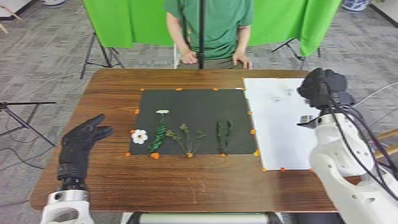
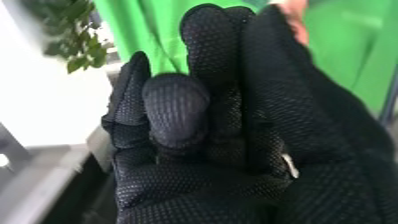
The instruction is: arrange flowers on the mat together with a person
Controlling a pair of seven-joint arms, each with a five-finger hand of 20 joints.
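Observation:
On the dark mat (image 1: 191,95) lie a white flower (image 1: 139,136) at the left edge, a green stem (image 1: 160,134) topped by a pale bloom, a branching sprig (image 1: 187,140) and a dark green leafy stem (image 1: 224,136). My left hand (image 1: 78,145) is over the table left of the mat, open, with nothing in it. My right hand (image 1: 324,89) is at the far right, by the white sheet's right edge and apart from the flowers. In the right wrist view, the right hand (image 2: 209,170) has curled fingers and is only partly open, holding nothing that I can make out.
Right of the mat lies a white sheet (image 1: 282,130) with small clear objects (image 1: 277,98) near its far end. Orange pieces (image 1: 155,155) mark the mat's edges. In the right wrist view, a leafy green plant (image 2: 78,35) stands beyond the fingers.

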